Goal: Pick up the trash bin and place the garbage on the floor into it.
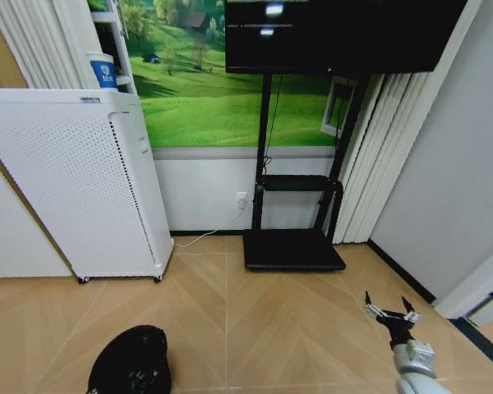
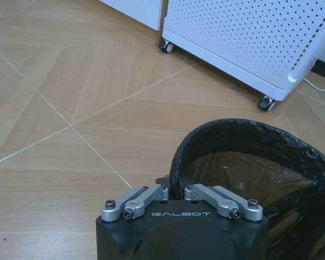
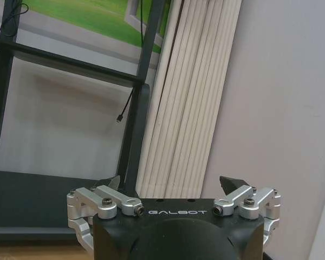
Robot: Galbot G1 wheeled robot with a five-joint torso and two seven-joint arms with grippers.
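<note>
Left claw (image 2: 176, 190) clamps the trash bin (image 1: 131, 361) rim; right claw (image 1: 392, 313) hangs wide.

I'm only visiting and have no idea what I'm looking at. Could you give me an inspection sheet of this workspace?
Surface: tan herringbone floor, dark strip by the right wall.
Job's things: black mesh trash bin low on the robot's left; garbage: nothing seen.
Clutter: nothing seen.
Grippers: left gripper shut on the trash bin's rim; right gripper open, held over bare floor.
Cables: white cable from wall socket to the white perforated appliance; dark lead hanging on the screen stand.
Surroundings: meadow mural, vertical blinds, grey wall.
</note>
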